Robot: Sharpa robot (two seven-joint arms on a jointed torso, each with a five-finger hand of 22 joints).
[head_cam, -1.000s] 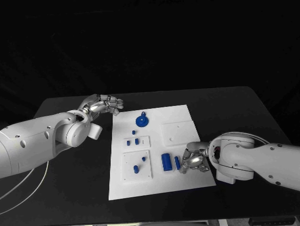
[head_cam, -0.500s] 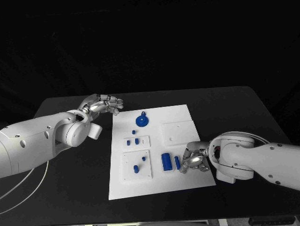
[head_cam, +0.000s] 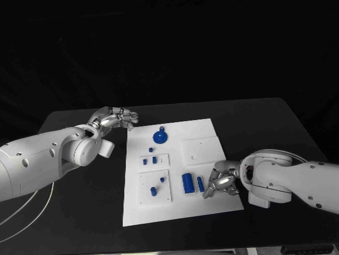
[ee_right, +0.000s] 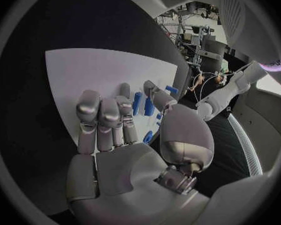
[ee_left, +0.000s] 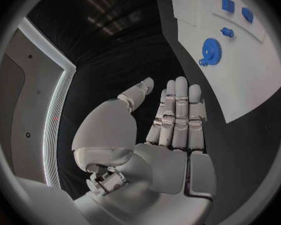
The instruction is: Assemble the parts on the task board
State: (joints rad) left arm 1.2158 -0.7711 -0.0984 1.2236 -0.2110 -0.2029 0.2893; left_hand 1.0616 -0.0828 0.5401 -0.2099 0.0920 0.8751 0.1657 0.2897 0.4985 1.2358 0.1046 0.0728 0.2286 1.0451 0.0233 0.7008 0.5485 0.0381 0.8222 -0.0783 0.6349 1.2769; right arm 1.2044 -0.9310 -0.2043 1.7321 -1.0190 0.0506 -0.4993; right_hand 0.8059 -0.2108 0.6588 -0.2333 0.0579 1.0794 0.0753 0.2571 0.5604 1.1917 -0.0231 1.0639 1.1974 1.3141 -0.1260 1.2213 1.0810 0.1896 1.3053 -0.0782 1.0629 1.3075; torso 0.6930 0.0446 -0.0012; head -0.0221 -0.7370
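Head view: the white task board [head_cam: 177, 170] is lying mid-surface, carrying blue parts [head_cam: 188, 183]. The right hand [head_cam: 219, 182] is resting at the board's right edge beside them; its grasp cannot be determined.

Left wrist view: the left hand [ee_left: 159, 135] is hovering off the board, fingers extended, holding nothing.

Right wrist view: blue parts are lying just beyond the fingers [ee_right: 106, 117].

A black table [head_cam: 261, 125] with a matte top and rounded far corners spans the scene, set against a dark, unlit background. Pale cables [head_cam: 20, 212] loop over the table's near left part, curving toward its front edge. In the right wrist view, metal racks and equipment [ee_right: 193, 22] stand in a lit room beyond the table.
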